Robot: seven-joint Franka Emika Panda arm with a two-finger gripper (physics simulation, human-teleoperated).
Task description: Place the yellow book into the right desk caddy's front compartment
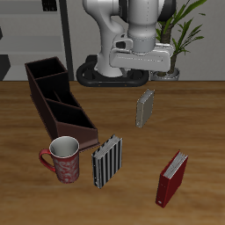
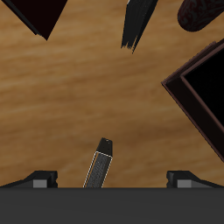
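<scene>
The yellow book (image 1: 145,108) stands upright on the table, thin, grey-tan, behind the table's middle. My gripper (image 1: 143,79) hangs open and empty just above it. In the wrist view the book (image 2: 101,166) shows edge-on between my spread fingertips (image 2: 39,179), touching neither; the gripper (image 2: 112,179) is centred close to it. The right desk caddy (image 1: 44,88) is a long maroon-brown box well off to the book's side. Its front compartment (image 1: 86,136) is the end nearest the table's front edge and looks empty. One end of the caddy (image 2: 175,80) shows in the wrist view.
A red patterned mug (image 1: 63,160) stands just before the caddy's front end. A black-and-white striped book (image 1: 107,162) stands beside the mug. A dark red book (image 1: 172,178) stands near the front edge. A potted plant (image 1: 180,39) is at the back.
</scene>
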